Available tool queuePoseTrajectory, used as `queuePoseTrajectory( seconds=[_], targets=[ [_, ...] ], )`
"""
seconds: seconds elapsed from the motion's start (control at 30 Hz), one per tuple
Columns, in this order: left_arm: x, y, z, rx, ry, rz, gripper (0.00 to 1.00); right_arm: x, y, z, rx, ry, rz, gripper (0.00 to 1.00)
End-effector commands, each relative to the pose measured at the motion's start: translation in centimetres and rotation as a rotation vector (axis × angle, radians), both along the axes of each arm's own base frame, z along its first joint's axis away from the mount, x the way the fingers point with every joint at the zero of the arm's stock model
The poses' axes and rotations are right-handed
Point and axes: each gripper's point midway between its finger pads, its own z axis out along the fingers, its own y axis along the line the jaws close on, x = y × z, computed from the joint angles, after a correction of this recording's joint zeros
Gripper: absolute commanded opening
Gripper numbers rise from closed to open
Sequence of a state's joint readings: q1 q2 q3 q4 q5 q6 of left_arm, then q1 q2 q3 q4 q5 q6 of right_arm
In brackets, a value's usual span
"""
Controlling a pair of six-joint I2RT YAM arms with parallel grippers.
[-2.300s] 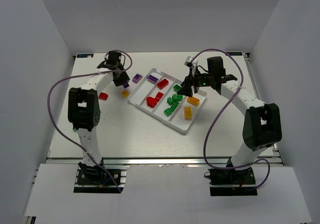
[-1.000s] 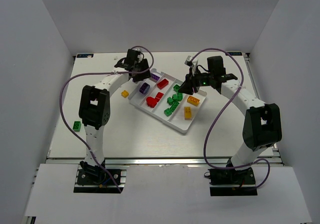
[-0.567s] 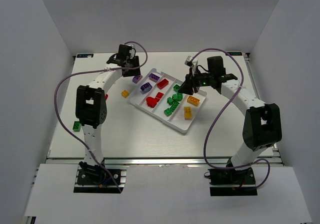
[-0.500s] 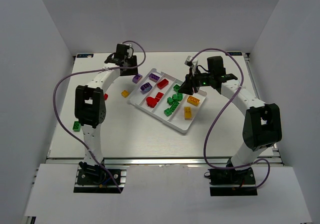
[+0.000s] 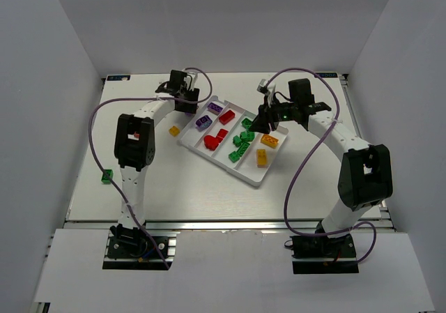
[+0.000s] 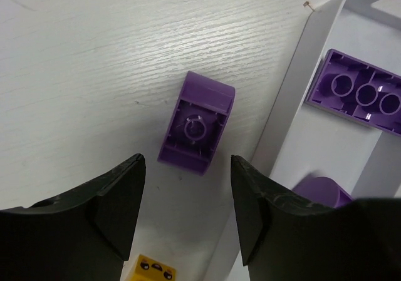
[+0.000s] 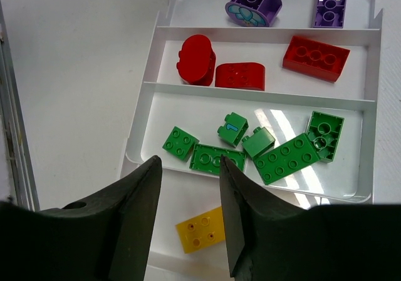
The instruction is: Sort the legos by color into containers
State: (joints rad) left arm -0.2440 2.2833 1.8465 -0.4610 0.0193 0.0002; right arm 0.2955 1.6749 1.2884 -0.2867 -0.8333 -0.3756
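The white four-lane plastic tray [image 5: 255, 180] holds purple, red, green and yellow studded bricks lane by lane, so sorting is judged mostly done. The left pincer [image 6: 187, 167] and right pincer [image 7: 189, 163] are both released and empty. Outstanding on the surface are a small purple brick [image 6: 196, 127] below the left pincer, just beside the tray's 10 o'clock corner, a yellow brick [image 5: 174, 130] at 9 o'clock and a green brick [image 5: 106, 177] well off at 8 o'clock. No brand is readable; one small green tray brick [image 7: 233, 128] appears marked "1".
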Motion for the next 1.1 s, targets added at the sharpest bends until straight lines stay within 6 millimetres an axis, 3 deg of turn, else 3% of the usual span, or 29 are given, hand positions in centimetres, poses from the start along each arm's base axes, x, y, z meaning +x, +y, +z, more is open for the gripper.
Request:
queuePoseTrajectory(
  seconds=[0.0, 0.27, 0.47, 0.5, 0.53, 0.6, 0.73, 0.93, 1.07],
  targets=[
    [2.3, -1.2, 3.3, -0.029, -0.120, -0.065, 0.67, 0.9, -0.1, 1.2, -0.001, -0.043, -0.004, 0.48],
    [2.3, -1.1, -0.7, 0.008, -0.066, -0.030, 0.66, 1.2, -0.3, 1.2, -0.009, -0.042, -0.009, 0.49],
    [2.4, -0.3, -0.7, 0.036, -0.085, 0.010, 0.55, 1.5, -0.3, 1.4, -0.006, -0.044, -0.010, 0.49],
    [2.4, -0.1, 0.0, 0.031, -0.112, 0.018, 0.51, 1.4, -0.2, 1.4, -0.005, -0.044, -0.008, 0.49],
    [2.5, -0.1, 0.5, 0.027, -0.129, 0.024, 0.38, 1.4, -0.2, 1.3, -0.005, -0.043, -0.008, 0.49],
    [2.6, 0.1, 2.3, 0.018, -0.180, 0.038, 0.22, 1.4, -0.2, 1.5, -0.003, -0.045, -0.007, 0.49],
    [1.9, 0.3, 5.9, -0.042, -0.231, 0.096, 0.08, 1.4, -0.2, 1.5, -0.003, -0.045, -0.007, 0.49],
    [-0.1, 0.2, 12.3, -0.177, -0.318, 0.166, 0.05, 1.3, -0.2, 1.4, 0.003, -0.039, -0.007, 0.48],
    [-2.1, -1.5, 12.3, -0.318, -0.235, 0.181, 0.10, 1.3, 0.0, 1.3, 0.011, -0.030, 0.000, 0.49]
  ],
)
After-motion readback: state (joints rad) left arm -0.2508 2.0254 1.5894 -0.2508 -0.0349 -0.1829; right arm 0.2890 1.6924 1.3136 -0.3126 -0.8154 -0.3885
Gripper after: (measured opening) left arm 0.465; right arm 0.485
